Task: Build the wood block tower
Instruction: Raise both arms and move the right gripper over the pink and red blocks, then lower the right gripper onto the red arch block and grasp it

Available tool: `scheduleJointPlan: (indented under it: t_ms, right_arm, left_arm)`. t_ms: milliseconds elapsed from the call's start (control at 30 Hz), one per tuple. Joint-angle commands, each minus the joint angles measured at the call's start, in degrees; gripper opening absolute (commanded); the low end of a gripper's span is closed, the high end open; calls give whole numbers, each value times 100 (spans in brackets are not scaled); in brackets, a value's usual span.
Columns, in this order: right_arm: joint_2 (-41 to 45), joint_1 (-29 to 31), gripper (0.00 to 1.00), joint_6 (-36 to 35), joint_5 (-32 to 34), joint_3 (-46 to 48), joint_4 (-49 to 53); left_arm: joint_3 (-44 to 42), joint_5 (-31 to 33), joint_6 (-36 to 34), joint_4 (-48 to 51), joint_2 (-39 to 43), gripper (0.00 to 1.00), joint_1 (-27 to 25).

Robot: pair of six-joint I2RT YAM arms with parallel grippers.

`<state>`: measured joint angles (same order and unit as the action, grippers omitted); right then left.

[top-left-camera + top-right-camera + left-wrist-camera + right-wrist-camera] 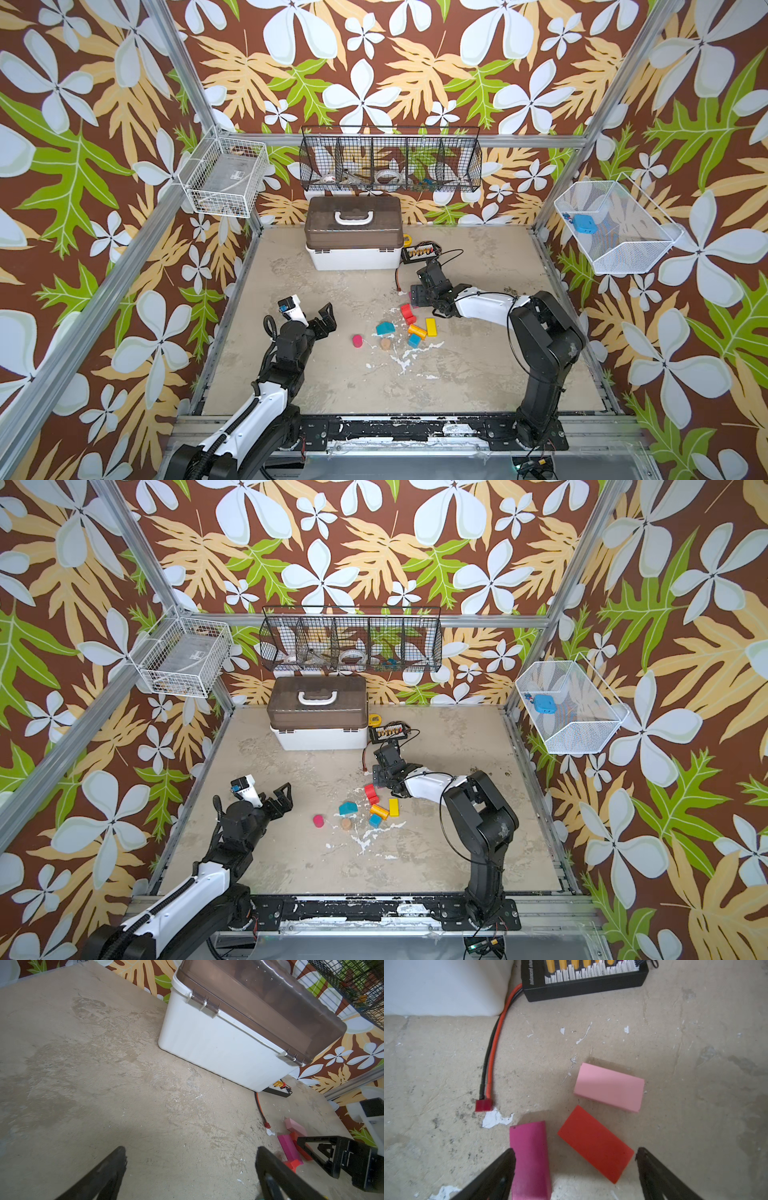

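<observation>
Between the wide-open fingers of the right pincer (575, 1152) lay a red block (596, 1144), flat on the surface (695, 1022). A magenta block (530, 1159) lay right beside it, close against one finger (498, 1176). I could not tell if they touched. The pincer held nothing. Just past its tips lay a pink block (609, 1086), a little apart from the red one. Farther out past the tips sat a black charger board (583, 991) with yellow plugs. Its red and black wire (492, 1059) ran back toward the pincer and ended in a small red plug (484, 1105). A white toolbox (353, 232) with a brown lid stood beside the board.

Nearer to me than the right pincer, between my two arms, more wood blocks lay spread out on the surface in both top views. They were a red arch (406, 311), a yellow block (431, 326), an orange cylinder (417, 330), a blue cube (414, 340), a teal roof piece (385, 327) and a tan cylinder (386, 343). A crimson cylinder (357, 340) lay closest to the left pincer (327, 319). That pincer was open too, with only bare surface between its fingers.
</observation>
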<state>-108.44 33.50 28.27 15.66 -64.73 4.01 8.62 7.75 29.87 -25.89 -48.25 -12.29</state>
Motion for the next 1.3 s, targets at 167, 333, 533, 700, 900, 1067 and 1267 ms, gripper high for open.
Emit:
scheduleJointPlan:
  t_ms: [167, 333, 533, 700, 900, 1067, 1267]
  right_arm:
    - [-163, -52, 91, 97, 730, 78, 129]
    - [-114, -54, 89, 237, 621, 273, 36]
    - [315, -45, 85, 445, 625, 830, -71]
    - [939, -69, 85, 510, 838, 1413, -129]
    - [1671, -109, 84, 660, 732, 2039, -206]
    - [2418, 367, 84, 830, 510, 2342, -323]
    - [2364, 1247, 84, 1150, 620, 2078, -175]
  left_arm:
    - [41, 122, -30, -63, -27, 98, -9]
    - [54, 135, -51, -92, -50, 98, -1]
    - [70, 122, -51, -82, -79, 98, -8]
    - [70, 113, -51, -81, -79, 98, -8]
    - [70, 78, -52, -85, -86, 98, -7]
    - [70, 61, -71, -100, -97, 98, -10]
    - [76, 50, -81, -126, -106, 98, -7]
